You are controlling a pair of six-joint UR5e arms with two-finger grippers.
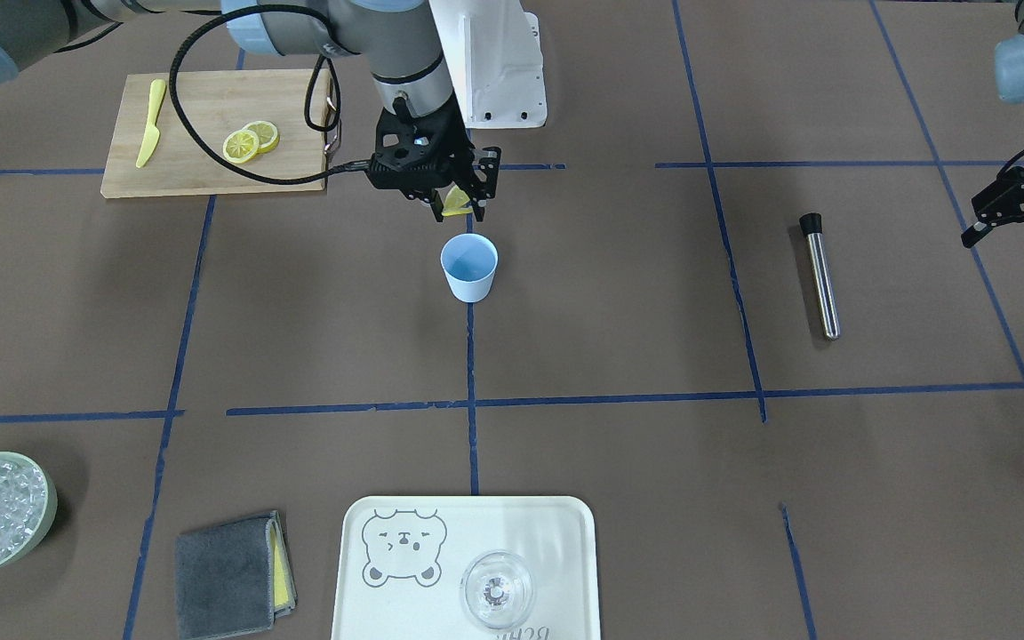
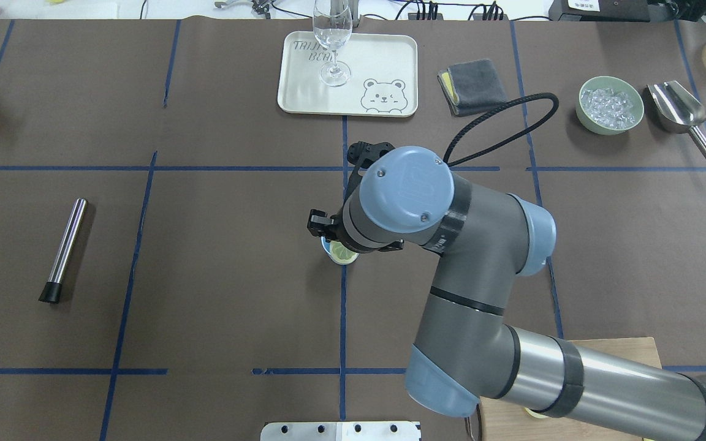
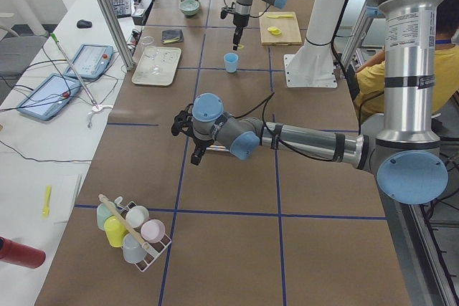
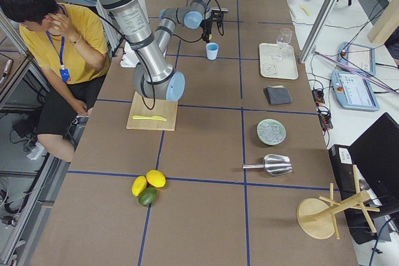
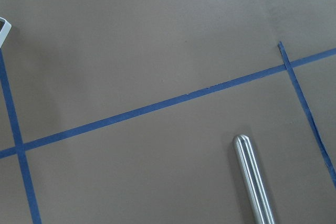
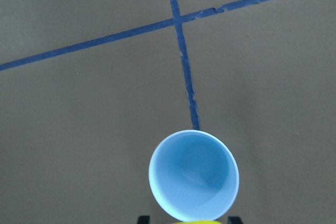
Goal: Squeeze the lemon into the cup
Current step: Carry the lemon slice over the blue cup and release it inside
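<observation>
A brown table [image 1: 619, 338] crossed by blue tape lines fills the front-facing view. Just above the middle of that frame the right gripper [image 1: 459, 208] hangs from its arm. Its two fingers are opening around a lemon slice [image 1: 454, 204], which stands on edge between them, clear of the table. Directly below it in the frame, the light-blue cup [image 1: 469, 267] stands upright on a tape line, mouth up. In the overhead view the slice overlaps the rim of the cup, most of which the arm hides. The right wrist camera shows the cup at bottom centre, with a sliver of yellow at the very bottom edge.

At the upper left of the front-facing frame lies a wooden cutting board [image 1: 134, 182]. A yellow knife [image 1: 150, 124] lies on its left part, and two more slices [image 1: 251, 141] overlap near its middle. At the right edge, the left gripper [image 1: 1007, 249] hovers above the table with its fingers spread apart. A steel rod [image 1: 821, 280] with a black cap lies on the table to the left of it, well apart from the cup.

Along the bottom of the frame:
- a pale green bowl [image 1: 50, 516] of ice at the left edge
- a folded grey cloth [image 1: 228, 573]
- a cream tray [image 1: 556, 524] with a bear drawing, carrying a clear glass [image 1: 497, 588]
</observation>
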